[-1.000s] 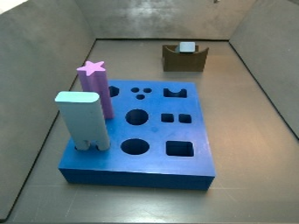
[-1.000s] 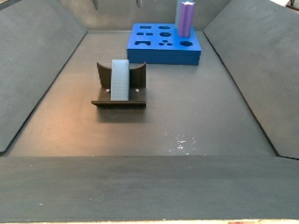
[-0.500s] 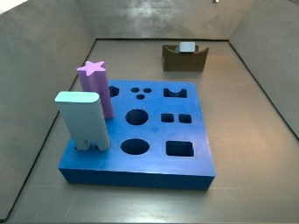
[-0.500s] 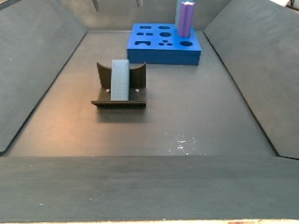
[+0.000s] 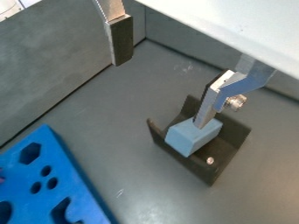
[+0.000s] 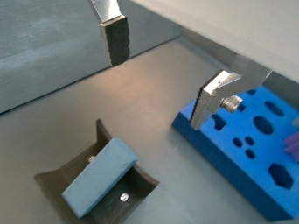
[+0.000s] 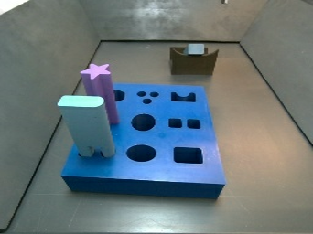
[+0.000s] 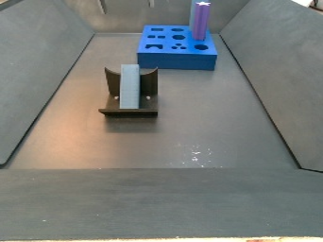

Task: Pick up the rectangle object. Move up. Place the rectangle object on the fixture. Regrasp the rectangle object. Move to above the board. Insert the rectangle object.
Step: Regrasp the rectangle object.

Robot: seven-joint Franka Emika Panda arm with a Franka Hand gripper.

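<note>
Resting in the notch of the fixture, the rectangle object lay lengthwise in the dark cradle, its flat end facing the camera in a wrist view. The hand hovered above the fixture with its two silver fingers spread wide apart and nothing between them; it appeared in both wrist views, and just its fingertips showed at the top edge of a side view. The board lay well apart from the fixture on the floor of the grey enclosure, carrying a purple star-topped post and a pale light-blue block standing upright in holes along one edge. In a side view the fixture stood beyond the board, near the far wall.
</note>
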